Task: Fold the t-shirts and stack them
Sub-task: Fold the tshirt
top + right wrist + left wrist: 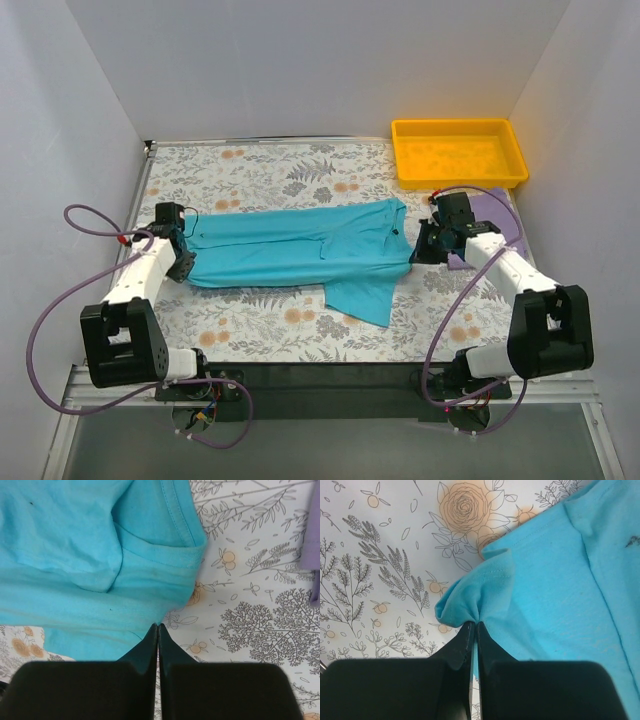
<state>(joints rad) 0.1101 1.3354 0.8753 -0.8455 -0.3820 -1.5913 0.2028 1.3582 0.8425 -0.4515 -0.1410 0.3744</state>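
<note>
Bright even diffuse light, faint soft shadows, top view sharp, wrist views crisp past dark blurred fingers (462, 650)

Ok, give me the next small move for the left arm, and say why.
Probably lift slightly and carry the pinched end toward the back of the table, to fold the shirt lengthwise. The left fingers are shut on a bunched corner of the teal t-shirt, which lies stretched flat; the right fingers sit shut at the collar end.

The teal t-shirt (300, 250) is soft, dull cloth with stitched edges (the purple t-shirt (505, 215) looks like soft cloth too). The yellow tray (460, 183) is shiny, smooth plastic. The table cover (270, 180) looks flat and dull. The left gripper (474, 626) has dull black fingers (462, 647).
</note>
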